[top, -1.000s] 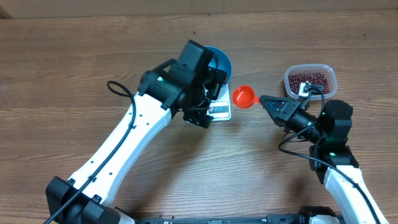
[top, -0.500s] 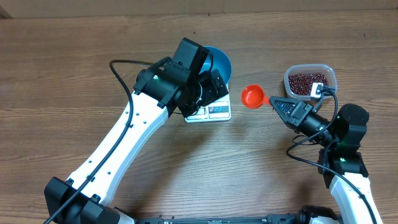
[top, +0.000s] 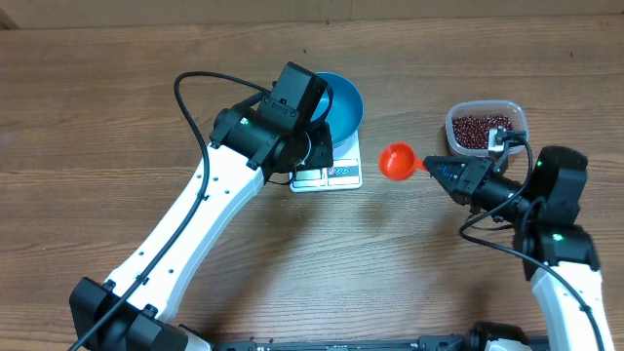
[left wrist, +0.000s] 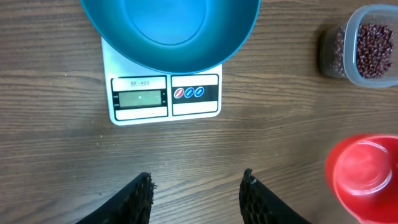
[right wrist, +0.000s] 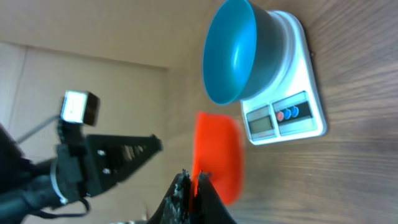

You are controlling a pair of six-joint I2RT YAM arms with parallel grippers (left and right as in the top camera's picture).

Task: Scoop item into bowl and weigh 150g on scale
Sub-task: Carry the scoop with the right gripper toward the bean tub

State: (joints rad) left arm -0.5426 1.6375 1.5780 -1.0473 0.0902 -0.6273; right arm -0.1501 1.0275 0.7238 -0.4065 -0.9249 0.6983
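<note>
We look down on a brown wood-grain tabletop (top: 117, 117) that fills nearly the whole overhead view, its grain running left to right under even, soft light. A paler tan strip (top: 195, 10) runs along the far edge. The right wrist view shows plain beige panels (right wrist: 81, 25) beyond it.

Left arm (top: 185, 224) and right arm (top: 564, 297) are shelled in white and jointed in black — black cables are looped alongside.

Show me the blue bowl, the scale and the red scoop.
blue bowl (left wrist: 169, 25), left wrist view, inner floor.
scale (left wrist: 165, 93), left wrist view, front panel.
red scoop (top: 396, 161), overhead view, cup centre.
</note>
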